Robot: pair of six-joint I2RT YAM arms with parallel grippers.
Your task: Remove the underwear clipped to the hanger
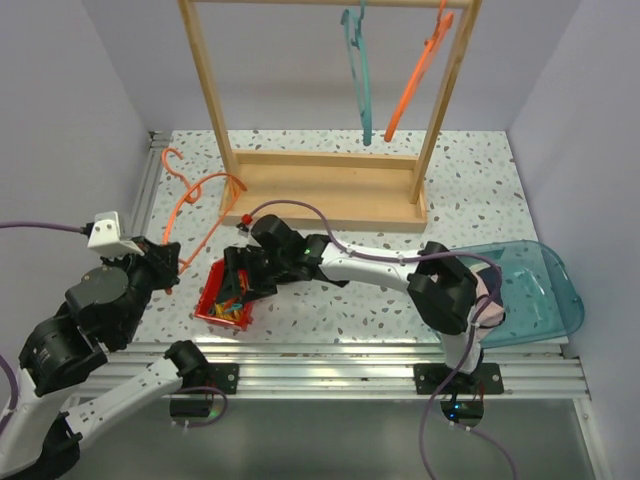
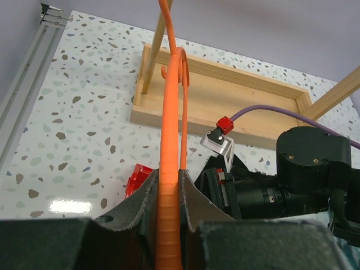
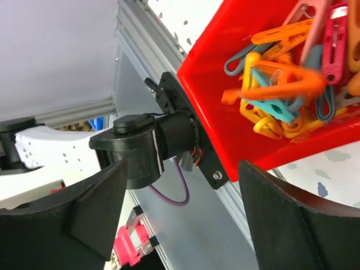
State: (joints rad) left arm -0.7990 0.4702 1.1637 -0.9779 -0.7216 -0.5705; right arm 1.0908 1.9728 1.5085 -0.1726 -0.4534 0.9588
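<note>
My left gripper (image 1: pixel 170 262) (image 2: pixel 169 177) is shut on the lower bar of an orange hanger (image 1: pixel 185 205) (image 2: pixel 169 112), which lies over the left side of the table. No clothing hangs from the part of it that shows. My right gripper (image 1: pixel 237 285) (image 3: pixel 181 169) hangs open over the near edge of a red bin (image 1: pixel 205 305) (image 3: pixel 225 84) full of coloured clothes pegs (image 3: pixel 275 95). One orange peg there is blurred. Nothing sits between the right fingers. Pink and dark underwear (image 1: pixel 488 292) lies in a teal tray (image 1: pixel 545 290) at the right, mostly hidden behind my right arm's elbow.
A wooden rack (image 1: pixel 330 190) stands at the back of the table. A teal hanger (image 1: pixel 358 70) and another orange hanger (image 1: pixel 415 75) hang from it. The aluminium rail (image 1: pixel 330 360) runs along the near edge. White walls close in on both sides.
</note>
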